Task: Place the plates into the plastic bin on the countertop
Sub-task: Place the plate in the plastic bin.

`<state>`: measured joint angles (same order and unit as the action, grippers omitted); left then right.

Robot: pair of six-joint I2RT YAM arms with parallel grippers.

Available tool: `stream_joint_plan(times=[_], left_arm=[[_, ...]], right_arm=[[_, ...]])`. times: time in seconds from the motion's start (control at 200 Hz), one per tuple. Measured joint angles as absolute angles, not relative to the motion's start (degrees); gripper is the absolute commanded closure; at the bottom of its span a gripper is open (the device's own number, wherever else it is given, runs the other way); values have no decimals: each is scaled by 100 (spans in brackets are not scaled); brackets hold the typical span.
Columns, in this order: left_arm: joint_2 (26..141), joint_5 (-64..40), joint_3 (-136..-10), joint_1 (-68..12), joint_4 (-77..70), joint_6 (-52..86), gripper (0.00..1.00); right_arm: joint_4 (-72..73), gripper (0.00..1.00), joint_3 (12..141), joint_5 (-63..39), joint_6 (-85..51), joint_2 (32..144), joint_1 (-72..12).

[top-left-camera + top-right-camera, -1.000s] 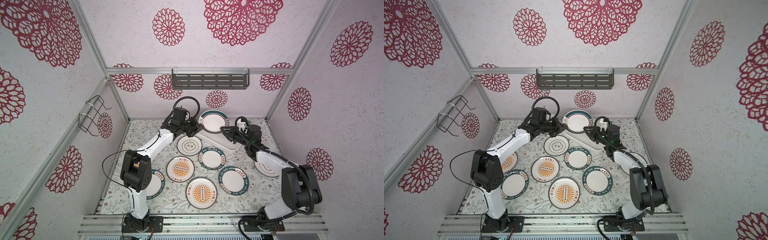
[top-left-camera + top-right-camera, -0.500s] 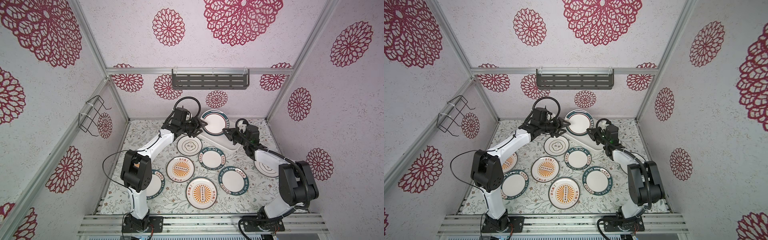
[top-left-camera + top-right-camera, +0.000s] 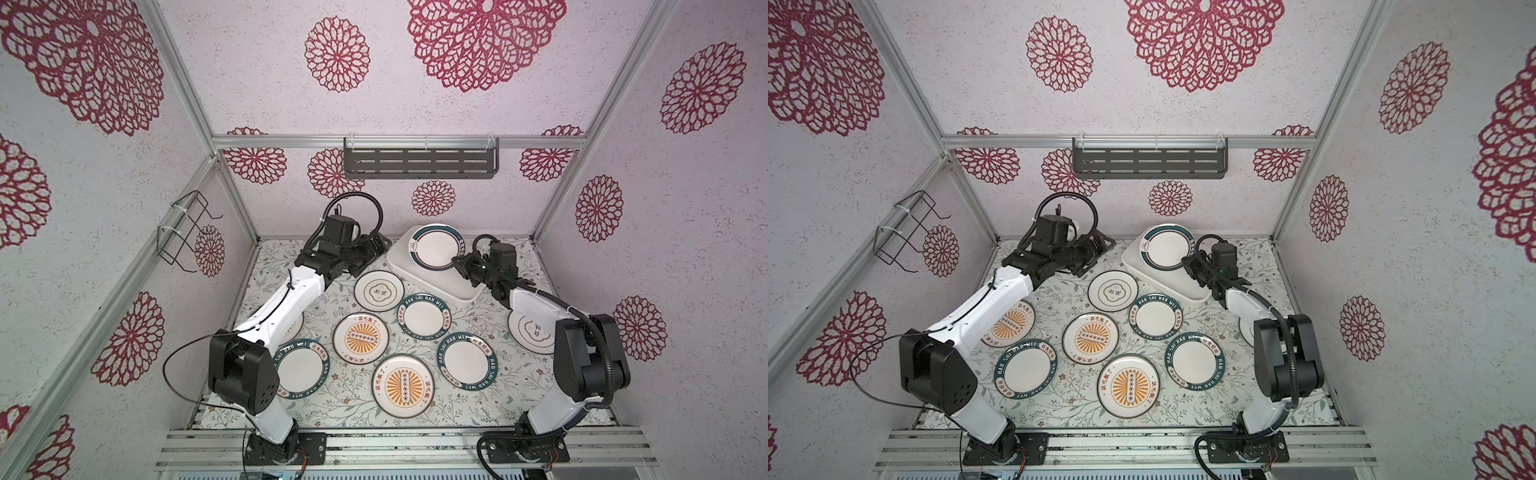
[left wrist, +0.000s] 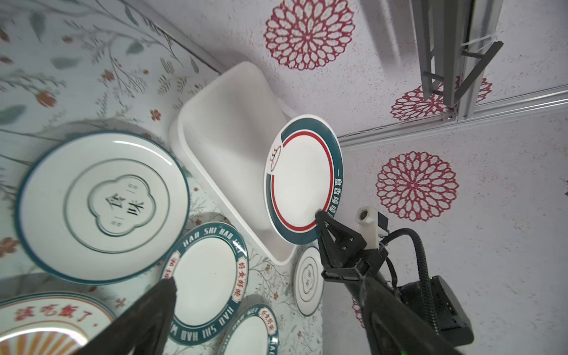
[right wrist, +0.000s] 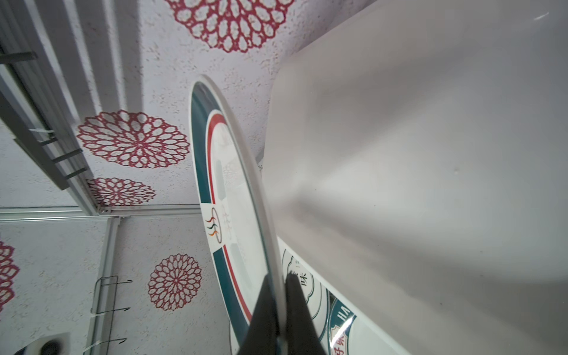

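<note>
White plastic with rounded corners, the plastic bin point(image 3: 440, 284) stood at the far side of the countertop point(image 3: 345, 401), close to the back wall. Over its far end the teal-and-red plate point(image 3: 436, 248) was held tilted, its face turned up toward the cameras in both top views. Whether its lower edge touched the bin's floor could not be told. The right gripper point(image 3: 456, 262) was clamped on the rim of this plate; in the right wrist view its fingers point(image 5: 266, 310) pressed one on each face. The left gripper point(image 3: 1096, 255) stood near the bin's left end, apart from it, the jaws spread wide with nothing between them.

Eight more lay flat on the countertop. A clover plate point(image 3: 379, 291) was just beside the bin's long near wall, and a lettered plate point(image 3: 424, 318) lay next to it, also close to the bin. Nearer the robot were a sunburst plate point(image 3: 361, 338), a second sunburst plate point(image 3: 403, 386) and two further lettered ones. The left arm point(image 3: 286, 307) covered most of a third sunburst plate point(image 3: 1011, 324), and the right arm point(image 3: 536, 303) crossed over a second clover plate point(image 3: 530, 338). A dark slotted shelf point(image 3: 419, 163) hung on the back wall and a wire rack point(image 3: 185, 232) on the left wall.
</note>
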<state>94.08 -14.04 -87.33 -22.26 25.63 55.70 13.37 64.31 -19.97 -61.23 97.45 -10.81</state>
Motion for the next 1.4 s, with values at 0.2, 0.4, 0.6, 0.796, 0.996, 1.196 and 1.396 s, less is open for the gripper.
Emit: stream_joint_plan(times=[0.2, 0.4, 0.6, 0.796, 0.996, 1.196, 1.396], left_arm=[[8831, -642, -8136, -2088, 2462, 5242, 3], [8718, -602, -7627, -1693, 2252, 5164, 3], [8785, -762, -7690, -1341, 2213, 4925, 3], [9076, -945, -7937, -1205, 2231, 4689, 3], [9188, -1002, -7955, -1177, 2322, 4541, 3], [9288, -1098, -7981, -1170, 2359, 4480, 3], [9301, -1212, -8154, -1170, 2364, 4591, 3]], right_arm=[[1052, 100, 6967, -1966, -5902, 10506, -1081], [947, 100, 7074, -1935, -5850, 11006, -1083], [956, 100, 7476, -1708, -5811, 11441, -1107], [847, 100, 7935, -1485, -5804, 11972, -1179], [797, 98, 8195, -1450, -5857, 12331, -1223], [834, 89, 8300, -1417, -5870, 12401, -1234], [886, 56, 8350, -1483, -5872, 12420, -1234]])
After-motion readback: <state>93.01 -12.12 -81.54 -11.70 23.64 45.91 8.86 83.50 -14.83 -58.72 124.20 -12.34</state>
